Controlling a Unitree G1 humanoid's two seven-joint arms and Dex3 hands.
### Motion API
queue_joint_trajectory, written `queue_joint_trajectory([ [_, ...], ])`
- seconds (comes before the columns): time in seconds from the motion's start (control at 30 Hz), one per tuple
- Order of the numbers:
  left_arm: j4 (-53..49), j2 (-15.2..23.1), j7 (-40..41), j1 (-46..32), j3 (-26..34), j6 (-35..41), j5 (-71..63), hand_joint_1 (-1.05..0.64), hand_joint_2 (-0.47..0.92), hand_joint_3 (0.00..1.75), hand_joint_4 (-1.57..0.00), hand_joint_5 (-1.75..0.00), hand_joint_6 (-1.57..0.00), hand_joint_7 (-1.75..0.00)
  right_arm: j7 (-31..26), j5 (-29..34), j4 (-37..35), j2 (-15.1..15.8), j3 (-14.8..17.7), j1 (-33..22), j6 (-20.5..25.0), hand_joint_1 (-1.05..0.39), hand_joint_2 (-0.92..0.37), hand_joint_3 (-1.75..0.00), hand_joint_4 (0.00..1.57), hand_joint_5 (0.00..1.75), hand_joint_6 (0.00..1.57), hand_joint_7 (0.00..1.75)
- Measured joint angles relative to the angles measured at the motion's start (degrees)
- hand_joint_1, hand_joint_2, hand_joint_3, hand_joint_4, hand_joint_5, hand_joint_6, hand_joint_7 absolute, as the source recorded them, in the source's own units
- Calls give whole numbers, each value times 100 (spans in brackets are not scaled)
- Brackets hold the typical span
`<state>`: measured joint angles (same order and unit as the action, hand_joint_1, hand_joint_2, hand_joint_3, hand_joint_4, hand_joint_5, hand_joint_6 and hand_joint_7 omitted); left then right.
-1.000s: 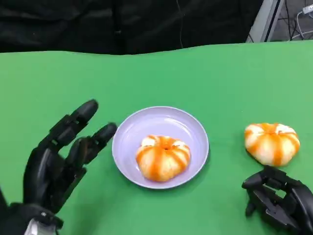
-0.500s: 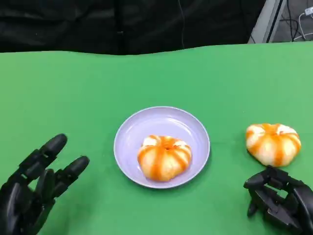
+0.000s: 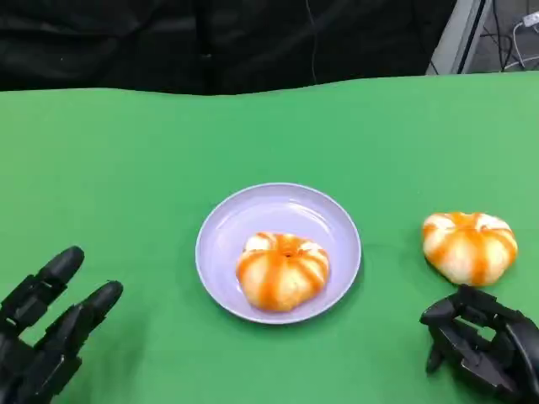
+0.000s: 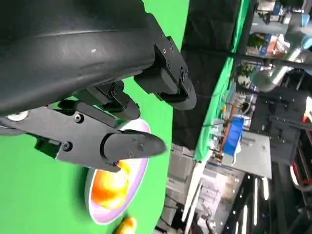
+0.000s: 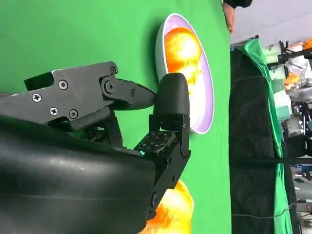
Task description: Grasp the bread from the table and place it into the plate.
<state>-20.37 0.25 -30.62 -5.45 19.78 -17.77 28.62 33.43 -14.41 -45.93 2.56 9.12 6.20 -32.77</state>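
A lilac plate [image 3: 221, 225] sits mid-table with one orange-striped bread [image 3: 282, 269] lying in it. A second, similar bread [image 3: 469, 246] rests on the green cloth to the plate's right. My left hand [image 3: 42, 345] is at the near left, well clear of the plate, fingers spread and holding nothing. My right hand [image 3: 484, 349] lies just in front of the loose bread without touching it, fingers partly curled and holding nothing. In the left wrist view, past the fingers [image 4: 131, 144], are the plate [image 4: 141, 168] and its bread [image 4: 109, 187]. The right wrist view has the loose bread [image 5: 173, 209] close by the fingers [image 5: 170, 97].
The green table [image 3: 126, 151] runs back to a black curtain [image 3: 210, 42]. A person's hand [image 5: 228, 14] is at the table's edge beyond the plate [image 5: 204, 114] in the right wrist view. Shelving and equipment stand behind the curtain.
My left hand has drawn back from beside the plate toward the near left corner. The right hand, the plate and both breads have stayed put.
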Motion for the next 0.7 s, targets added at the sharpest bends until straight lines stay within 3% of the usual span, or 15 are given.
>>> queue_joint_trajectory([
  [0.1,-343,-17,277,121,-28,-493,-470,4,92,45,-112,-12,-99,-10,33,-9,-6,3,18,5,1,-23,-92,-49,59,174,71,112],
  [0.23,-723,-12,427,192,-88,-1121,-879,5,87,58,-131,-28,-127,-8,56,-14,-14,13,54,12,1,-23,-92,-49,60,173,71,113],
  [0.3,-1011,27,437,281,-89,-1446,-968,5,79,73,-125,-53,-138,-4,54,-12,-21,17,65,15,2,-23,-92,-49,60,173,71,113],
  [0.37,-1255,91,435,360,-85,-1675,-1019,5,77,78,-122,-62,-140,-3,52,-12,-26,19,69,17,2,-23,-92,-49,61,172,72,113],
  [0.4,-1338,119,435,385,-83,-1759,-1020,4,67,90,-116,-89,-147,-11,51,-12,-28,19,71,17,3,-23,-92,-50,61,172,72,113],
  [0.43,-1479,155,476,427,-84,-1931,-1102,4,62,98,-112,-104,-142,-29,50,-12,-30,20,75,18,5,-23,-92,-50,61,172,72,113],
  [0.5,-1845,260,655,536,-94,-2368,-1405,3,55,110,-105,-126,-118,-87,50,-11,-35,22,83,20,5,-23,-92,-50,61,173,71,113],
  [0.53,-2017,317,763,592,-103,-2561,-1568,2,54,113,-104,-132,-111,-100,50,-11,-39,22,87,22,5,-23,-92,-50,61,173,71,113],
  [0.57,-2165,369,847,639,-114,-2714,-1691,2,53,116,-102,-138,-106,-111,51,-11,-42,23,90,25,4,-23,-92,-49,61,173,71,114],
  [0.7,-2576,447,914,786,-130,-3074,-1760,-1,51,121,-99,-148,-99,-124,51,-11,-63,23,101,36,2,-23,-92,-49,61,174,71,114],
])
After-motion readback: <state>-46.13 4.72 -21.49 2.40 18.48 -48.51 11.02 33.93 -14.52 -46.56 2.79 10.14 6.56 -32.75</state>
